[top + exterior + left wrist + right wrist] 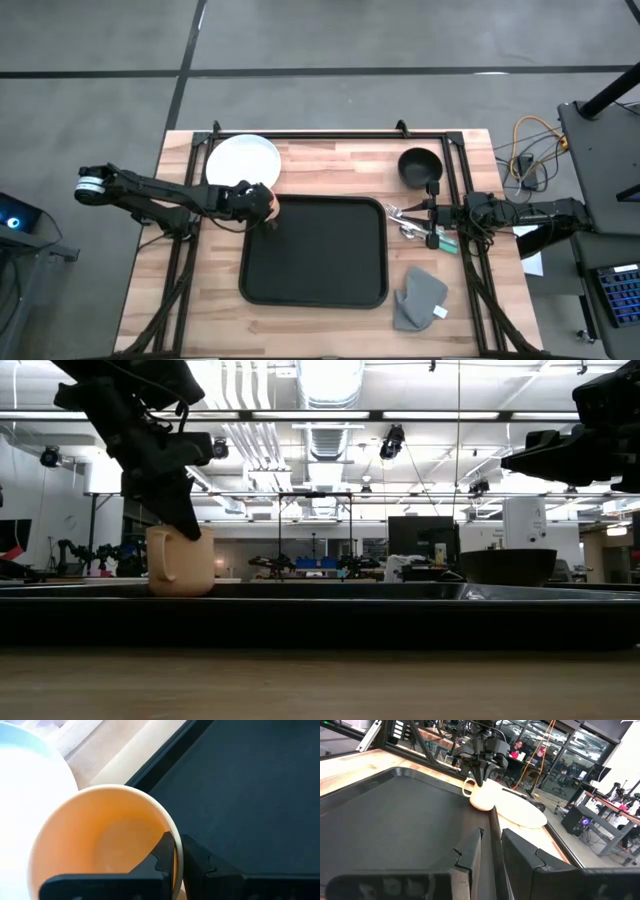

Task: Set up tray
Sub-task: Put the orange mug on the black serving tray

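Butcher-block wooden table [320, 150] under a black frame, grey floor around it, a workshop with ceiling lights behind. Large black rectangular tray [313, 250] with rounded corners and a low rim lies flat at the middle of the table, bare inside.

Left gripper [268, 207] sits at the tray's far left corner, fingers [165, 854] pinched on the wall of a cream ceramic mug [181, 560], one finger inside the cup, the other outside. Mug stands upright; the low view puts its base level with the tray rim. Whether it rests on the rim, on the wood or just above cannot be told.

Round white plate [242, 161] lies on the wood just beyond the mug, close beside it.

Right gripper [432, 212] is at the tray's right side, over a clutter of metal cutlery [405, 218] and a green-handled item [445, 241]. Its fingers [470, 851] stand apart with a narrow gap, nothing between them.

Black round bowl [420, 166] sits beyond the right gripper. Small grey folded cloth [418, 297] lies near the tray's near right corner, apart from it.
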Action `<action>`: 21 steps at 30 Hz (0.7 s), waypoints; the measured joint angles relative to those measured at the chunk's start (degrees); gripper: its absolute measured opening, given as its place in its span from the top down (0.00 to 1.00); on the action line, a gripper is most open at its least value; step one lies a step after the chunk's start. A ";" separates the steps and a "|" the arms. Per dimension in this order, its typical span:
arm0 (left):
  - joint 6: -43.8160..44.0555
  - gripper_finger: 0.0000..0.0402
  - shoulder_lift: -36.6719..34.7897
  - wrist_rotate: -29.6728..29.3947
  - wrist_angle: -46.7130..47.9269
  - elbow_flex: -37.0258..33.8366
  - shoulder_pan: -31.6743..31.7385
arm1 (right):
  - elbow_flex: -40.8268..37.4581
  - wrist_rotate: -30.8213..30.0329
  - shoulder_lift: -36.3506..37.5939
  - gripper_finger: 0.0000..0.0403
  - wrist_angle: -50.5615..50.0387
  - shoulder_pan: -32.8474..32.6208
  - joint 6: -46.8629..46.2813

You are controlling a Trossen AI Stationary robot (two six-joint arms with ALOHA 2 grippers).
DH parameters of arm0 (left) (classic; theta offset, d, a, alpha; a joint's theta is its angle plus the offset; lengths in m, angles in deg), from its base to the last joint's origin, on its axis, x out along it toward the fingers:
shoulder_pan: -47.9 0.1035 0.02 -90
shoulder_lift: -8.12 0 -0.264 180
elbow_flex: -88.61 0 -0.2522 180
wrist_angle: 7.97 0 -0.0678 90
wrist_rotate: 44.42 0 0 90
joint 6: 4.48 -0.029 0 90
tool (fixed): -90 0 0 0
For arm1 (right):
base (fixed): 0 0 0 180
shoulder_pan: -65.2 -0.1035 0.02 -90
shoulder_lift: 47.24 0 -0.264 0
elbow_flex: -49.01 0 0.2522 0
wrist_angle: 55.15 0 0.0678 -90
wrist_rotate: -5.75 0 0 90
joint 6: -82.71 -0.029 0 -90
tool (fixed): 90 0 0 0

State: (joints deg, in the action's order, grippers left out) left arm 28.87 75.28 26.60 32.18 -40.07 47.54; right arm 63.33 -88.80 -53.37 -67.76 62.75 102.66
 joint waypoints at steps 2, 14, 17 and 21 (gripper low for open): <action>0.26 0.99 0.01 0.09 0.05 -0.07 0.00 | 0.00 0.01 0.00 0.83 0.00 0.01 0.01; 0.26 0.95 0.03 0.08 0.31 -0.11 0.00 | 0.00 0.01 0.00 0.83 0.00 0.00 -0.01; 0.26 0.95 0.03 0.08 0.31 -0.13 0.00 | 0.00 0.01 0.00 0.83 0.00 0.01 0.00; 0.26 0.95 0.03 0.10 0.29 -0.15 0.00 | 0.00 0.01 0.00 0.83 0.00 0.01 0.01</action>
State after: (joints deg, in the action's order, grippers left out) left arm 29.13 75.32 26.70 32.47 -40.22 47.54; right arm 63.33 -88.79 -53.37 -67.76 62.76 102.67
